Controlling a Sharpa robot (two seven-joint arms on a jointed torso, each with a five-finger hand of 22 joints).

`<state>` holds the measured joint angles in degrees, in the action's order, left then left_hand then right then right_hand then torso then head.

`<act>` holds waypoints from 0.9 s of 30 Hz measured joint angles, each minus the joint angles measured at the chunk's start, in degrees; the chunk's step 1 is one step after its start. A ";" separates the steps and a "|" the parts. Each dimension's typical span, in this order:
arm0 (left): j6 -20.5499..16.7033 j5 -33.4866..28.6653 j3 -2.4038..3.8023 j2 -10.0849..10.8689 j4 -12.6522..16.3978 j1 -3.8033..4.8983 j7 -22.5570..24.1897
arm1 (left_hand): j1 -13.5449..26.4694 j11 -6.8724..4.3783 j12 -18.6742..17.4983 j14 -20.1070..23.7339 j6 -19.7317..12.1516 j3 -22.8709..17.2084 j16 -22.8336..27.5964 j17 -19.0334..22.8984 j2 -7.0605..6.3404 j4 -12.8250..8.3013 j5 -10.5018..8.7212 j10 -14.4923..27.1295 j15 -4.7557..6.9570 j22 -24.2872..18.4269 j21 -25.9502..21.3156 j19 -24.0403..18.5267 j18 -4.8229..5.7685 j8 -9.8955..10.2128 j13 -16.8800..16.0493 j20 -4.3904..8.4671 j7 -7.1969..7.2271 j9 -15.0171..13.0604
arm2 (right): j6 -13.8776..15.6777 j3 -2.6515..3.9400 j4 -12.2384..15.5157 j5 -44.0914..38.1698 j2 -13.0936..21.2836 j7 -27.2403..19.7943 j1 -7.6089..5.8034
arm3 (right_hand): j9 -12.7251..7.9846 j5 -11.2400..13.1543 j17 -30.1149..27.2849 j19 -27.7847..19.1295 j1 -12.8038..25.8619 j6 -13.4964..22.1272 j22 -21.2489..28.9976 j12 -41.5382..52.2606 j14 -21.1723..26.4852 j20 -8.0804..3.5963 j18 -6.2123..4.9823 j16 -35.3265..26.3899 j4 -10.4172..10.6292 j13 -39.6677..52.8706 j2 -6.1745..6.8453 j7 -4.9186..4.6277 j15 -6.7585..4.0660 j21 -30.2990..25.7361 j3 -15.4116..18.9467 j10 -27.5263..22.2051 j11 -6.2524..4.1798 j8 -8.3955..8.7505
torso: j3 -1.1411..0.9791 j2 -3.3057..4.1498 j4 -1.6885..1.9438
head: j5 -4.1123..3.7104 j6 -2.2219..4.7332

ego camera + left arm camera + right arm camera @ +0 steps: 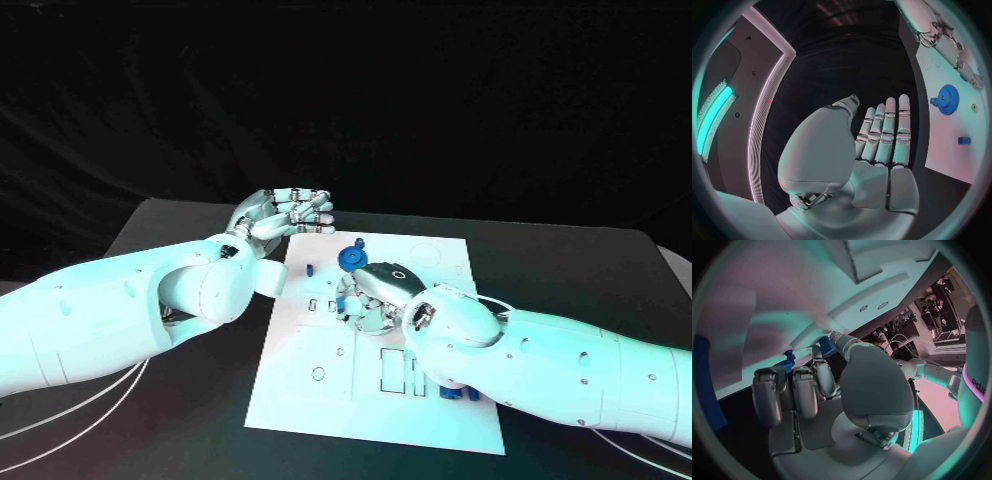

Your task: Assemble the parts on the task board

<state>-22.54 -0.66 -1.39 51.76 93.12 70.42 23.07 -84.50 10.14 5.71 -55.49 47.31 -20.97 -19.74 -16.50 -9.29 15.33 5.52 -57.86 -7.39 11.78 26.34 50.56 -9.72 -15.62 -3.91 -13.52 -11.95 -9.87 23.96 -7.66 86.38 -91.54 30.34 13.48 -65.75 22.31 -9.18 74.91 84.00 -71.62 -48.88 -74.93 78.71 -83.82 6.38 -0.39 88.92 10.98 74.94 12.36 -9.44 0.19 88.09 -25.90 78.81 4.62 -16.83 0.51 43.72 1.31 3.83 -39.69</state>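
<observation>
A: Table point(173, 225), black, carries the white board point(433, 400) at its centre. Report, left side first.

B: Left hand point(281, 215) sits at the board's far left corner. In the left wrist view its fingers point(889, 130) are straight, held side by side, and the palm holds nothing. The hand lies over the table just beside the board edge point(942, 150); it does not touch the board.

A: Parts near it?

B: A small blue part point(307, 268) stands on the board near that hand. A blue gear point(352, 258) sits farther in, toward the board's far middle. The left wrist view shows the same gear point(946, 99) mounted flat on the board, and a small blue block point(964, 140) apart from it.

A: Right hand?

B: Right hand point(378, 295) is over the board's middle, just beside the gear on the near side, palm down. In the right wrist view its fingers point(795, 390) are curled above the board, and blue pieces point(787, 360) show at the fingertips. Whether it grips one cannot be told.

A: Farther right?

B: More blue parts point(459, 393) lie at the board's near right, partly hidden under the right arm point(577, 370).
</observation>
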 measured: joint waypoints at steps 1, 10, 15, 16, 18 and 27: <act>0.01 0.00 0.00 -0.04 -0.04 0.00 -0.01 | 0.00 0.00 0.00 0.00 0.00 0.00 0.00 0.00 0.00 0.00 0.00 0.00 0.00 0.00 0.00 0.00 0.00 0.00 0.00 0.00 0.00 0.00 | 0.03 0.00 0.00 0.00 0.01 0.00 0.00 | -0.02 0.01 0.00 0.00 0.06 0.00 0.00 0.00 0.01 0.00 0.00 0.00 0.00 0.00 0.06 0.00 0.01 0.00 0.00 0.00 0.00 0.00 | 0.00 0.00 -0.01 | -0.02 -0.02; 0.07 0.04 -0.01 -0.18 -0.41 -0.02 -0.13 | 0.00 0.00 0.00 0.00 0.00 0.00 0.00 -0.06 0.00 0.00 0.00 0.00 0.00 0.00 0.00 0.00 0.00 0.00 0.00 0.00 0.00 0.00 | 1.60 -0.06 1.19 -0.04 0.96 -0.12 0.08 | -0.64 -0.50 0.00 0.00 0.75 2.70 0.01 -0.46 -0.20 0.42 0.00 0.00 2.09 -0.01 0.76 -0.61 0.64 -0.23 5.05 -1.01 0.61 1.43 | -0.03 -0.06 0.06 | -0.08 -0.15; 0.31 1.01 -0.01 -0.18 -1.15 -0.02 -0.92 | 0.70 -0.41 0.00 -0.78 0.00 0.00 -0.79 -0.77 -0.70 0.00 0.00 -1.07 0.32 0.47 1.10 0.12 0.00 0.00 -0.03 0.11 0.00 0.00 | 4.95 0.08 4.06 0.17 3.82 -1.29 -0.08 | -1.62 -0.93 -0.01 0.11 -3.22 4.56 0.01 -0.73 -0.09 0.93 0.00 0.00 5.41 -0.01 -1.52 -1.37 1.35 -0.60 15.12 -1.54 1.13 2.08 | -0.10 -0.20 0.07 | 0.09 -0.08; 0.40 1.45 -0.01 -0.18 -1.41 -0.02 -1.22 | 0.94 -0.66 0.00 -1.63 0.00 0.00 -1.34 -1.16 -0.94 0.00 0.00 -1.96 0.58 0.71 1.61 0.42 0.01 0.00 -0.16 0.40 0.00 0.00 | 5.70 0.12 4.65 0.47 4.54 -1.92 -0.27 | -1.79 -0.93 -0.01 -0.03 -3.77 5.13 0.01 -0.91 -0.09 1.07 0.00 0.00 5.57 -0.01 -1.90 -1.45 1.35 -1.25 15.93 -1.86 1.45 2.34 | -0.10 -0.24 0.07 | 0.14 0.03; 0.63 2.71 -0.03 -0.24 -2.13 -0.03 -1.98 | 1.89 -1.67 1.44 -5.23 0.00 0.32 -3.76 -2.86 -1.36 0.51 -0.24 -5.44 1.89 1.70 3.68 2.50 0.01 0.00 -0.87 1.42 0.00 0.00 | 7.19 0.25 5.63 1.77 6.05 -3.76 -0.90 | -1.96 -0.93 -0.01 -0.10 -4.58 5.36 0.01 -1.19 -0.09 1.13 -0.01 0.00 5.61 -0.01 -2.71 -1.64 1.35 -1.79 16.34 -2.05 1.64 2.44 | -0.10 -0.37 -0.03 | 0.27 0.30; 3.89 13.34 -0.03 -0.35 -4.92 0.00 -10.76 | 10.74 -5.33 9.74 -17.49 4.53 3.69 -29.41 -22.18 -0.75 0.80 -0.24 -14.81 6.25 10.80 19.25 9.26 0.02 -3.72 -6.83 6.16 2.68 -2.88 | 10.14 0.54 8.08 20.03 14.54 -15.77 -6.22 | -1.46 -2.14 0.04 -0.10 -6.44 2.25 0.02 -1.19 -0.09 1.13 0.00 -0.35 5.46 -0.02 -4.58 -0.63 1.34 -2.86 15.52 -1.94 1.11 0.01 | -0.20 -1.64 -0.52 | 0.81 0.47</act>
<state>-18.65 12.69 -1.42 51.41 88.19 70.42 12.31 -73.76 4.81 15.45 -72.99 51.84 -17.28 -49.15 -38.68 -10.05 16.13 5.28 -72.67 -1.14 22.58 45.59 59.83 -9.71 -19.34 -10.74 -7.36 -9.27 -12.75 34.10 -7.12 94.46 -71.52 44.88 -2.29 -71.98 20.85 -11.32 74.95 83.91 -78.07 -46.64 -74.91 77.52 -83.92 7.51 -0.39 88.57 16.44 74.92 7.78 -10.07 1.53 85.23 -10.38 76.87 5.73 -16.82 0.31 42.08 0.80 4.64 -39.23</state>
